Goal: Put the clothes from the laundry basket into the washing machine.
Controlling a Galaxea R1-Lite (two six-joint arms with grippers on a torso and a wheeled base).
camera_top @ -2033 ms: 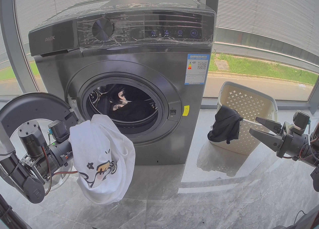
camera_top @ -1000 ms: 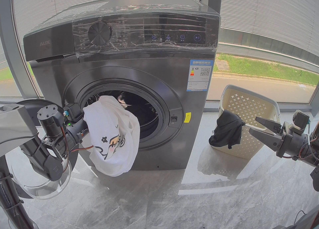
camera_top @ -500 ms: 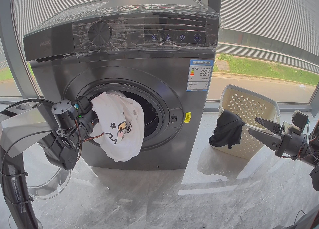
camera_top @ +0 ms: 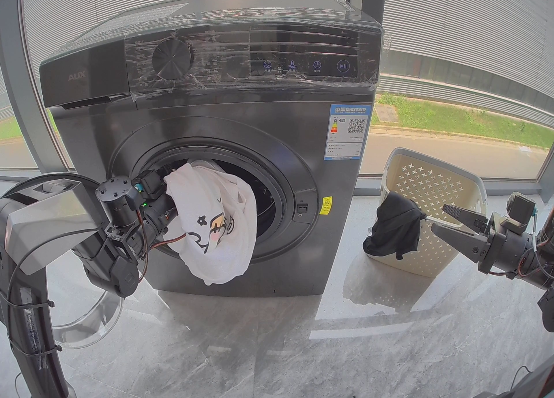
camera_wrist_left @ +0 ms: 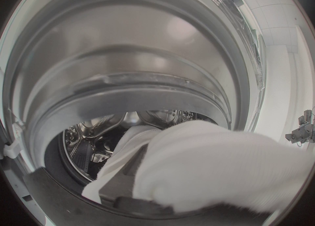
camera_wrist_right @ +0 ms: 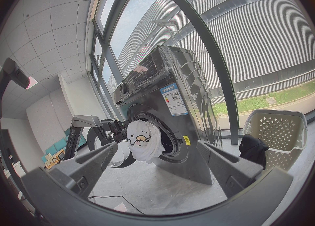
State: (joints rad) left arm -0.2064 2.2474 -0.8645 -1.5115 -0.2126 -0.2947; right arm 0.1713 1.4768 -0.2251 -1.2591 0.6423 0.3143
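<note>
Left arm [camera_top: 40, 226]: silver-grey shell link, then a black jointed wrist topped by a cylindrical black motor cap [camera_top: 114, 190], with looped red and black cables [camera_top: 141, 237]. Right gripper [camera_top: 440, 217]: dark grey, two tapering wedge-shaped fingers [camera_top: 464, 215]; red wiring [camera_top: 496, 271] trails behind it.

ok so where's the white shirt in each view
Head view: white shirt hangs over the left side of the door opening.
Left wrist view: the shirt bulges close up, before the drum.
Right wrist view: the shirt, far off, at the same opening.
Shared landmark: the washing machine's round door opening.
</note>
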